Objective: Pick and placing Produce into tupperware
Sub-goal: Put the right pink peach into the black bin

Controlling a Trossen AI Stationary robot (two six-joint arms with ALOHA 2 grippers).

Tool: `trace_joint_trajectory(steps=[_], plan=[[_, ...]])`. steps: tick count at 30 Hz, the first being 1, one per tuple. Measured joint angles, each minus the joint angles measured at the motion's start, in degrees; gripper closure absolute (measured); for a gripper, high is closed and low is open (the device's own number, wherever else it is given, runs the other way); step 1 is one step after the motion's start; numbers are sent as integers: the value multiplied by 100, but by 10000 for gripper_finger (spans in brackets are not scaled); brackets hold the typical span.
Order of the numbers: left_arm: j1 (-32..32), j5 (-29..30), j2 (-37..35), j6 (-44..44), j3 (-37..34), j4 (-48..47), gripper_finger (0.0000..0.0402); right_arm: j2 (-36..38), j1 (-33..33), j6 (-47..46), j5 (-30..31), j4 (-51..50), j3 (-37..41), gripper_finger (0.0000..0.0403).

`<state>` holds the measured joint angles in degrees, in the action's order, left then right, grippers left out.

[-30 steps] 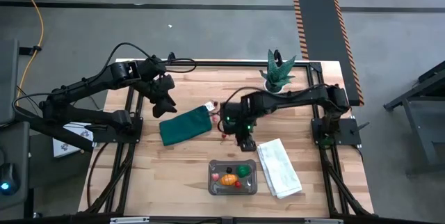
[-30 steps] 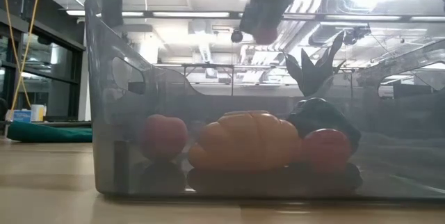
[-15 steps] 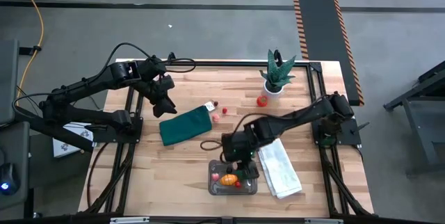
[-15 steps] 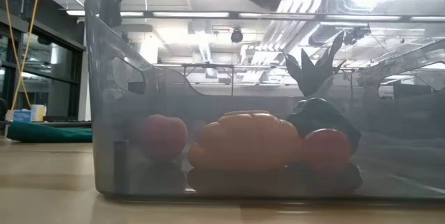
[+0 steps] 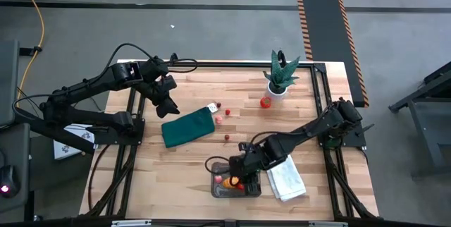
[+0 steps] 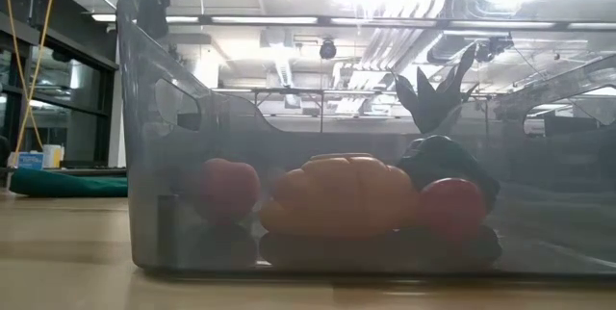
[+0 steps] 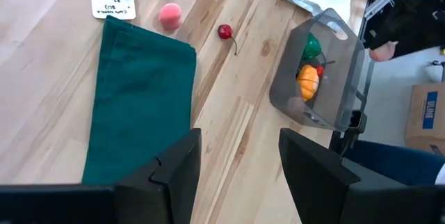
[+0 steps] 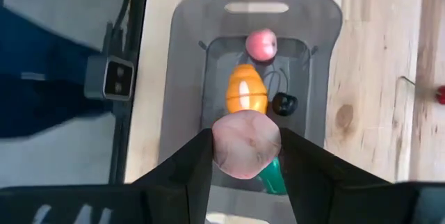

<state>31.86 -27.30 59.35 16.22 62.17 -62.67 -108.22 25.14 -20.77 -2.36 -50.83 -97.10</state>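
Wooden table bears tupperware, dark green cloth, white towel.

The tupperware, a shallow clear greyish container, sat near the table's front edge. Inside lay an orange ridged piece, a pink round piece, a small black piece, a green piece and a red piece. I held a pale pink fruit between my right fingers, above the container. Another pink piece and a cherry lay loose on the wood.
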Motion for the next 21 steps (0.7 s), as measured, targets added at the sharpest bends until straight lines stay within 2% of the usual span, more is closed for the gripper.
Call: trace_joint_trajectory(steps=[10,21], plan=[[0,107,-1,119,0,0,220,0,280,-988,420,94,0,263],[-1,177,-2,209,0,7,220,-200,281,-1671,681,94,153,263]])
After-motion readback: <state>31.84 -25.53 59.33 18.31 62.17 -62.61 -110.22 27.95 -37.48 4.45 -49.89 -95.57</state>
